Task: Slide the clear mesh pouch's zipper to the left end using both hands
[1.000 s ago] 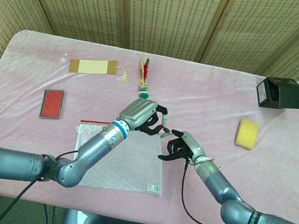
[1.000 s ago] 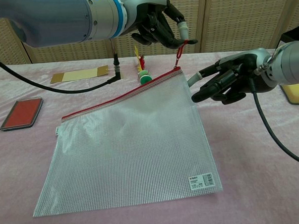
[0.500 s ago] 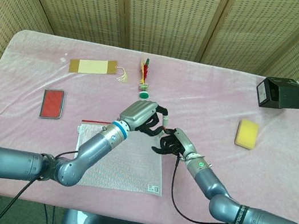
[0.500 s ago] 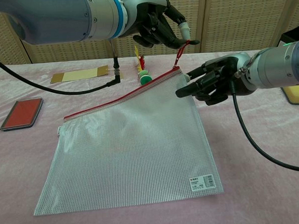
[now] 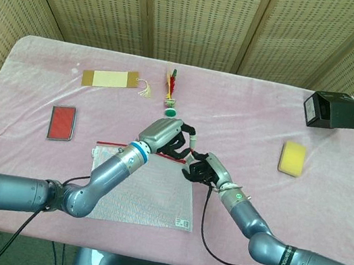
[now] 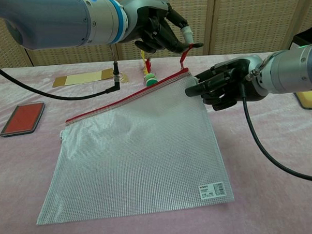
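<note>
Clear gridded mesh, flat and rectangular, makes up the pouch (image 6: 132, 154), which lies nearest on the pink cloth-covered bench (image 6: 282, 168) with a small white label at its lower right corner and a red zipper band (image 6: 124, 99) along its far edge; at the right end of that band the right hand (image 6: 222, 85), dark-fingered on a grey metal wrist, has its fingertips on the pouch's upper right corner, though whether they actually pinch it I cannot tell; just above, the left hand (image 6: 160, 34) pinches the red pull tab (image 6: 186, 52) between thumb and finger, lifting it off the zipper; beyond stands a small green-based toy (image 6: 151, 80). Both views show the far items: a red flat case (image 5: 62, 122), a tan tasselled bookmark (image 5: 111, 80), a yellow sponge (image 5: 292, 158), and a black box (image 5: 332, 110); woven screens (image 5: 197, 16) stand behind.
</note>
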Available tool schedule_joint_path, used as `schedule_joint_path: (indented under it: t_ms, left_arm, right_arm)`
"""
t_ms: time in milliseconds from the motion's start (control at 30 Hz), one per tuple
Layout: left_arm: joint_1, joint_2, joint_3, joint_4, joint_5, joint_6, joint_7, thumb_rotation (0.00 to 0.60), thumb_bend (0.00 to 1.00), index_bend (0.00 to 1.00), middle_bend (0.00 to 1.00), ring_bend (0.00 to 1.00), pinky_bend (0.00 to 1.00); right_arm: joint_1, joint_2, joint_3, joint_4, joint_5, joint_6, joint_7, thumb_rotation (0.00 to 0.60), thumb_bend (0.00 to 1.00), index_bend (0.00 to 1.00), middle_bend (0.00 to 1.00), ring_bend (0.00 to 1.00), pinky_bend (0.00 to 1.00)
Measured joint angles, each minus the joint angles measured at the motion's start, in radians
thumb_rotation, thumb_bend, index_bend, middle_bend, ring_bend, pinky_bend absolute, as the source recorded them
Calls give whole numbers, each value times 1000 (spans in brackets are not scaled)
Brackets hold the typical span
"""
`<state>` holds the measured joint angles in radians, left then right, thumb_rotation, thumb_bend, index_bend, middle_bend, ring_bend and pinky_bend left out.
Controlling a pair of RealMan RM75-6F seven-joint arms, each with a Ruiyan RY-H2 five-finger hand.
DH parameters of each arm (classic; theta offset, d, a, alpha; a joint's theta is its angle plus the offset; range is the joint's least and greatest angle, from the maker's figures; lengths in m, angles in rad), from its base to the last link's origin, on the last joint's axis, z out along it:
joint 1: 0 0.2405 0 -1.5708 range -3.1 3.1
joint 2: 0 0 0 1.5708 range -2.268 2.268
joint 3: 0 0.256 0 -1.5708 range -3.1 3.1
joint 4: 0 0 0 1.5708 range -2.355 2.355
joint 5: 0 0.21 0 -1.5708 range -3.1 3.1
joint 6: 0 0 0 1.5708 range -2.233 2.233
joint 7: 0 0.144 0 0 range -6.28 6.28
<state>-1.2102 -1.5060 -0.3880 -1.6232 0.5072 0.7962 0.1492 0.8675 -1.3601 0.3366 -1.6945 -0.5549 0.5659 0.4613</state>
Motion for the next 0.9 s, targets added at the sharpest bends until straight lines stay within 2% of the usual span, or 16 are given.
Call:
schedule_joint_path:
  t_ms: [267, 600, 900]
  left_arm:
    - [37, 26, 11, 10, 9, -34, -56, 600, 528, 848, 934, 937, 1000]
    - [76, 46, 29, 59, 32, -75, -112, 600, 528, 848, 934, 937, 1000]
    - [89, 49, 42, 95, 38, -113, -141, 600, 528, 848, 934, 937, 1000]
  right_arm:
    - [-44, 24, 54, -22, -33, -31, 63, 600, 891, 782, 901, 854, 1000]
    - [-103, 41, 129, -32, -106, -94, 152, 600, 910, 794, 904, 856, 1000]
    - [-130, 40, 168, -30, -148, -122, 200, 600, 913, 797, 904, 856, 1000]
